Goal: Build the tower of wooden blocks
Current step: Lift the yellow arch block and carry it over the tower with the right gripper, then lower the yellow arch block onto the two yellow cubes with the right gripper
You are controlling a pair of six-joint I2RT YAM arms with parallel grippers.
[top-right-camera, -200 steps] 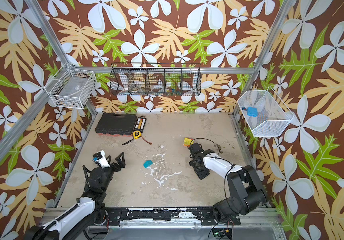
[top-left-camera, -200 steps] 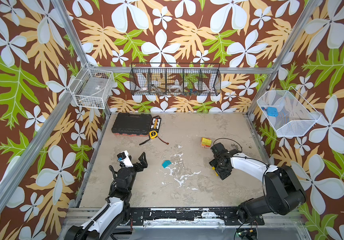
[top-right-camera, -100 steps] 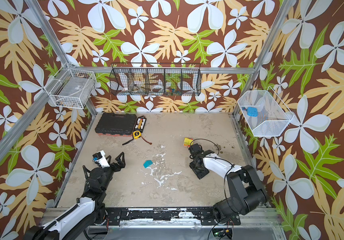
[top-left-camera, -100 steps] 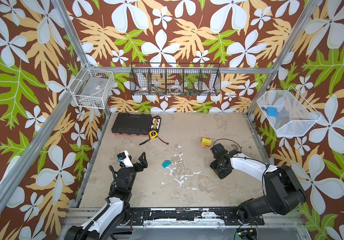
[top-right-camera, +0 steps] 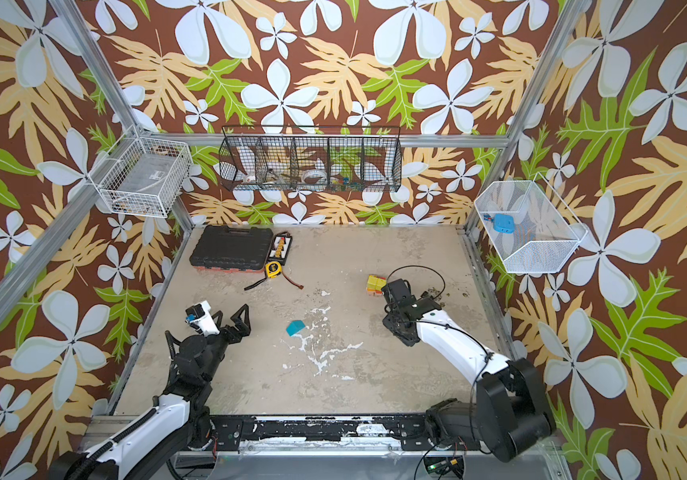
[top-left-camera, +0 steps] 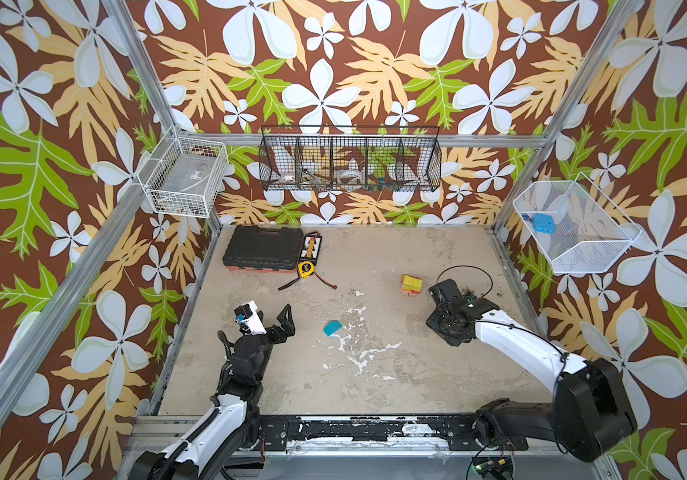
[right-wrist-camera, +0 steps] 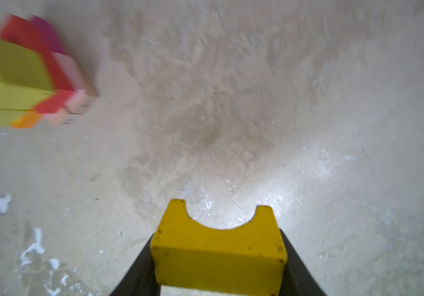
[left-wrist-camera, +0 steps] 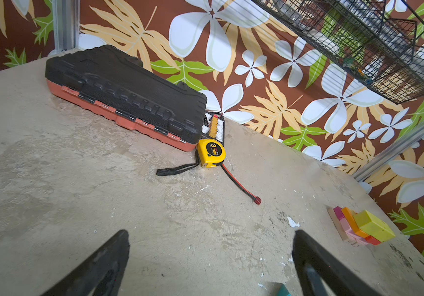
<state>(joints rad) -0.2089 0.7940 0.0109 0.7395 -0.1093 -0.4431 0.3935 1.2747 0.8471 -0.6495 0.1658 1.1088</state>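
On the near left, the left gripper [top-right-camera: 229, 319]. Hangs low over the table [top-left-camera: 375, 374] with fingers spread wide, nothing between them. Farther in, near mid-table, one teal block [top-left-camera: 332, 327]. Lies alone, well apart from both arms. Across on the right, the right gripper [right-wrist-camera: 217, 241]. Clamps a yellow arch block [right-wrist-camera: 218, 256] between its fingers, notch outward, over bare table. Just beyond it, the tower [top-left-camera: 411, 285]. Stands low: tan and pink at the bottom, orange and red between, yellow-green cubes on top. Sits just beside the right gripper, probably not touching; hard to judge through the wrist view's blur. At the far left, against the back wall, a tool case [top-left-camera: 263, 249] with a tape measure [top-left-camera: 304, 269] just beside its corner.
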